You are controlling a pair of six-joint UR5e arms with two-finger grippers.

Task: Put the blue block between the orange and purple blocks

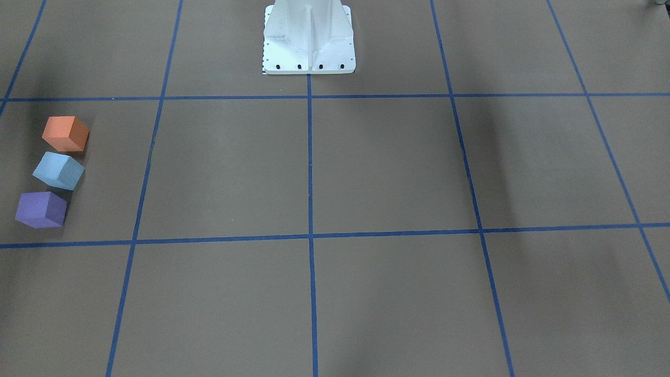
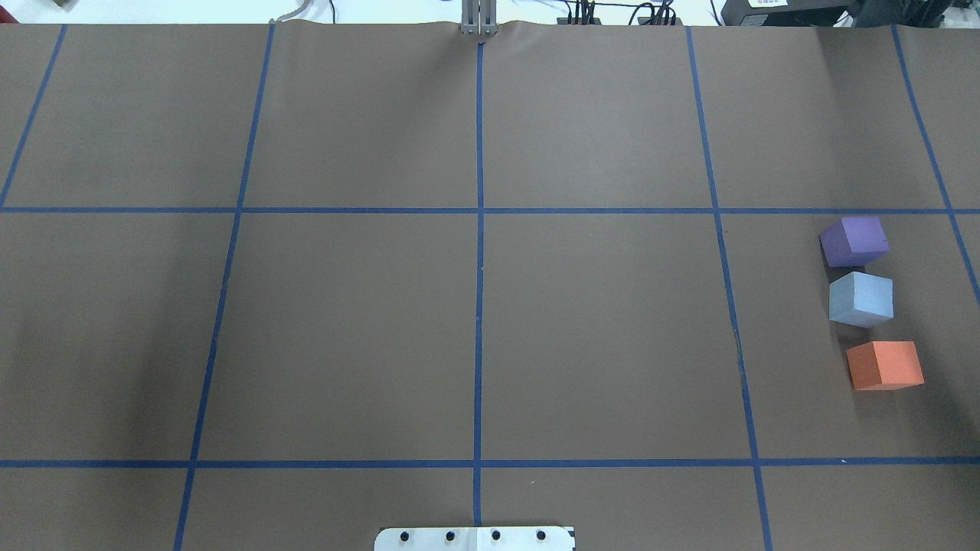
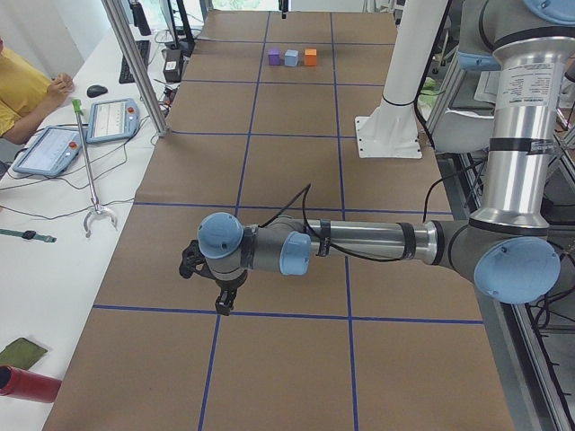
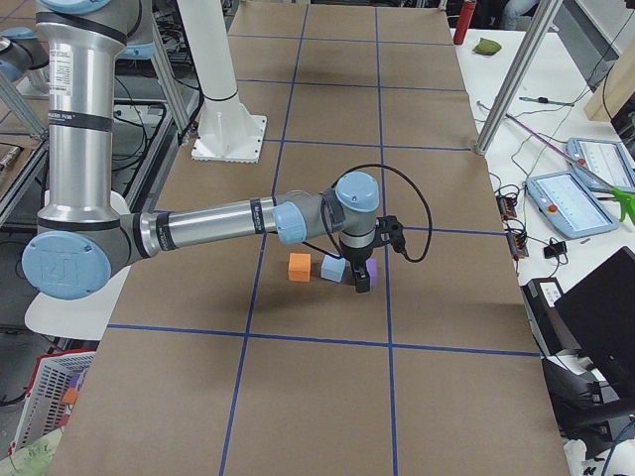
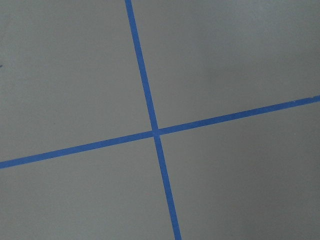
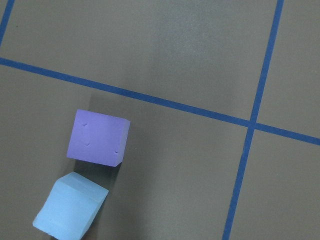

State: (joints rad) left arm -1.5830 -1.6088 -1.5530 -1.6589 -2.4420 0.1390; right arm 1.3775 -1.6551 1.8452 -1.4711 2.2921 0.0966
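Already blue block [image 2: 861, 298] sits between orange block [image 2: 884, 365], purple block [image 2: 854, 240], at right. Risk: right gripper [image 4: 361, 283], grip unreadable, near row; careless retreat could nudge blocks.

Left gripper [image 3: 221, 305], right gripper [image 4: 362, 284]: forearms level, both pointing down; aperture unreadable.

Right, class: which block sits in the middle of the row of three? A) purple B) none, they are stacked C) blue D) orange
C: in the overhead view the blue block lies in line between the purple block and the orange block.
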